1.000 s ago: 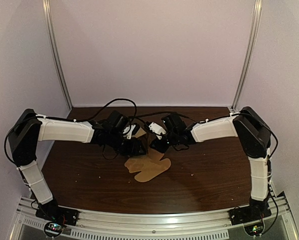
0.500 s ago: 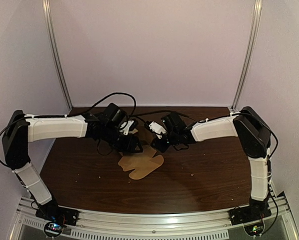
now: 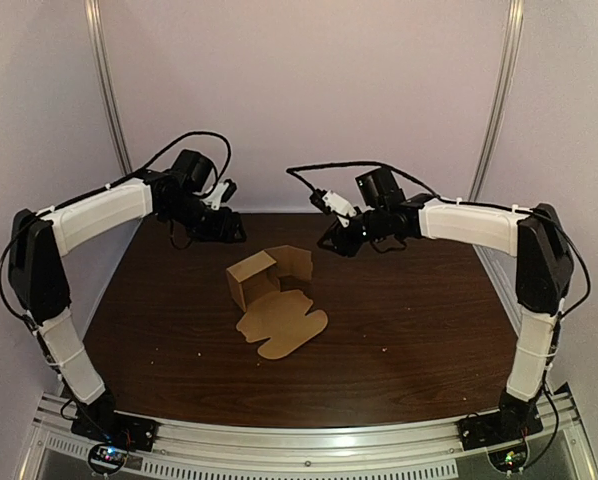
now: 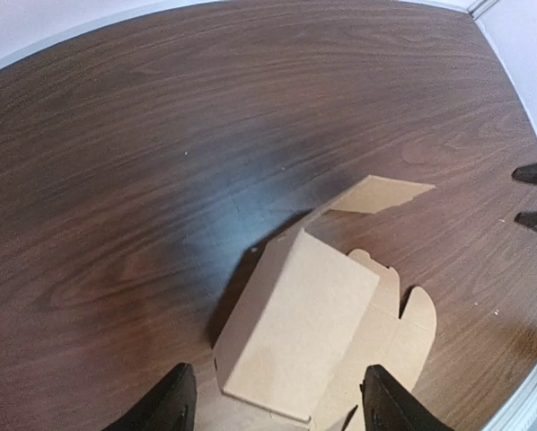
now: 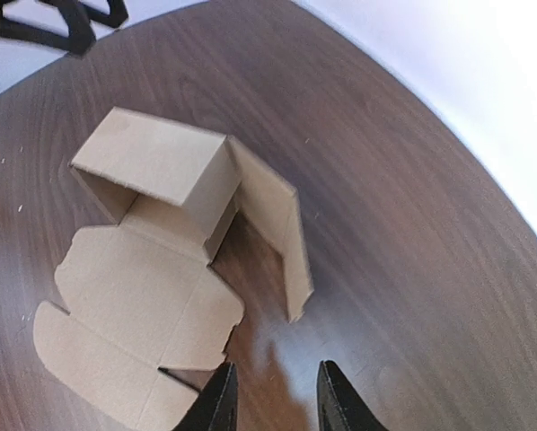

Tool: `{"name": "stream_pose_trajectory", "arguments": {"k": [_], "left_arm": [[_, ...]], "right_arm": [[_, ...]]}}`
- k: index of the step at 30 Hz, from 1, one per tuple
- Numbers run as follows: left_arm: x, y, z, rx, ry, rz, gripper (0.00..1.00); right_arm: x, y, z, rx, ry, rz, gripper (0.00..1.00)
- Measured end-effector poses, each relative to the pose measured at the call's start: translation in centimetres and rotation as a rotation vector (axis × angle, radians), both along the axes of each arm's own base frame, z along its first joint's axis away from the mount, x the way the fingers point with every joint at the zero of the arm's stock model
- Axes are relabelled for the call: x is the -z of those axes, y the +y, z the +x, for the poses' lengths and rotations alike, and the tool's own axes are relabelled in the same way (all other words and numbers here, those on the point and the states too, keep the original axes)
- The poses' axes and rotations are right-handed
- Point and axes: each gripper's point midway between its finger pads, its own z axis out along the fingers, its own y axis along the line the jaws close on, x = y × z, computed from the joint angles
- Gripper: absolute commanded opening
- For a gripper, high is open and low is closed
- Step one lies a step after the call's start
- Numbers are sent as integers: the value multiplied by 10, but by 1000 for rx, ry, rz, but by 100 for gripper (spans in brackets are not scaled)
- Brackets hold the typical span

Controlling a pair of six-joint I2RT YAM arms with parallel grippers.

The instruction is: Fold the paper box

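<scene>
At the near edge, the left arm's base (image 3: 109, 428) and the right arm's base (image 3: 494, 430), bolted to a metal rail (image 3: 309, 440). Beyond that, bare dark wood of the worktop (image 3: 419, 350).

Around mid-worktop, the paper box (image 3: 271, 295): brown card, only partly folded. Nearest, flat on the wood, a lobed flap panel (image 3: 282, 328) with rounded tabs. Just behind and joined to it, a raised sleeve (image 3: 254, 278), open-ended, with one side panel (image 3: 297, 262) standing on edge toward the right. Touched by neither arm.

Farther back and higher, left of the box, the left end effector (image 3: 227, 230). Spread wide in the left wrist view, fingers (image 4: 165, 409) at either side of the box below, holding nothing. Opposite, right of the box, the right end effector (image 3: 331, 240). Parted more narrowly in the right wrist view, fingers (image 5: 216, 400) clear of the card, nothing between them. Well apart from each other, both aimed down toward the box.

Behind everything, a pale back wall (image 3: 299, 100).
</scene>
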Motion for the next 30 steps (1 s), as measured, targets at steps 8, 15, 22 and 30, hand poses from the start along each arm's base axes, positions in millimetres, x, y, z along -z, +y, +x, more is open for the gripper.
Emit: {"name": "stream_pose_trajectory", "arguments": {"k": [8, 15, 22, 30], "left_arm": [[63, -15, 18, 77, 118, 69, 63], [71, -24, 5, 133, 177, 24, 62], [91, -28, -14, 155, 253, -22, 59], [91, -39, -16, 169, 255, -107, 60]], "right_arm": [[8, -2, 95, 78, 32, 29, 35], [92, 11, 98, 53, 224, -21, 37], [103, 21, 55, -104, 312, -1, 41], [100, 24, 10, -226, 316, -1, 42]]}}
